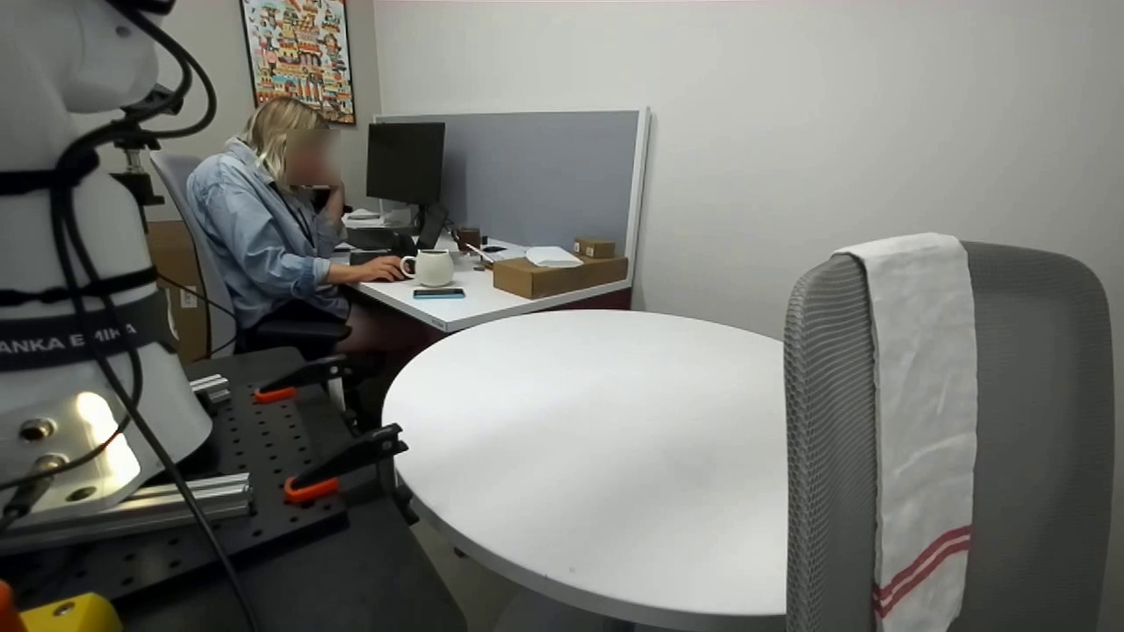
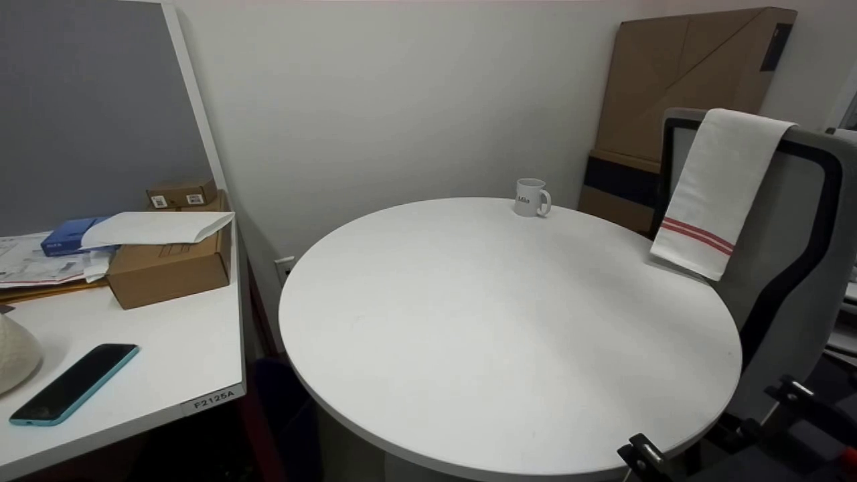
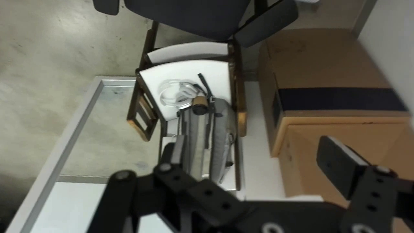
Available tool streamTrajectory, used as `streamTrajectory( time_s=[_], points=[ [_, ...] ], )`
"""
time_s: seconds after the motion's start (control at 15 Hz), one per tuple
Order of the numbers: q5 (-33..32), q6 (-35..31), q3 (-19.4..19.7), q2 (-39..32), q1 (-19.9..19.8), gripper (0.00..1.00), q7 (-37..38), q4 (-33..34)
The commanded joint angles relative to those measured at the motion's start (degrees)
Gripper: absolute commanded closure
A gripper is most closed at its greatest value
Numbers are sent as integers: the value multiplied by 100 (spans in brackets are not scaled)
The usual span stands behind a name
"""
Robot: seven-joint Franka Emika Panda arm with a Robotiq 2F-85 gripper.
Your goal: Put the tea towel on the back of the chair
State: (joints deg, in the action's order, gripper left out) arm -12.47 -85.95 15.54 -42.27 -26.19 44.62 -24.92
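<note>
The white tea towel with red stripes hangs over the top edge of the grey chair back in both exterior views, as the towel (image 1: 924,395) and the same towel (image 2: 723,187). The mesh chair (image 1: 1041,412) stands at the round table; its back also shows in an exterior view (image 2: 773,268). In the wrist view my gripper (image 3: 257,158) is open, with its fingers wide apart and nothing between them. The gripper is out of sight in both exterior views and apart from the towel. The towel cannot be made out in the wrist view.
A round white table (image 1: 580,456) stands by the chair, with a white mug (image 2: 529,197) on it. A person (image 1: 263,219) sits at a desk (image 1: 474,303). The wrist view shows a wooden chair (image 3: 190,71) with a grey backpack (image 3: 223,136) and cardboard boxes (image 3: 330,61).
</note>
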Motion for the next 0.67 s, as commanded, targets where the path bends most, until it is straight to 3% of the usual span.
streamTrajectory(
  time_s=[0.0,0.6],
  points=[
    [169,80,-208,121,594,0,-398,-60],
    [539,256,-857,-136,2061,0,-1155,-32]
  ],
)
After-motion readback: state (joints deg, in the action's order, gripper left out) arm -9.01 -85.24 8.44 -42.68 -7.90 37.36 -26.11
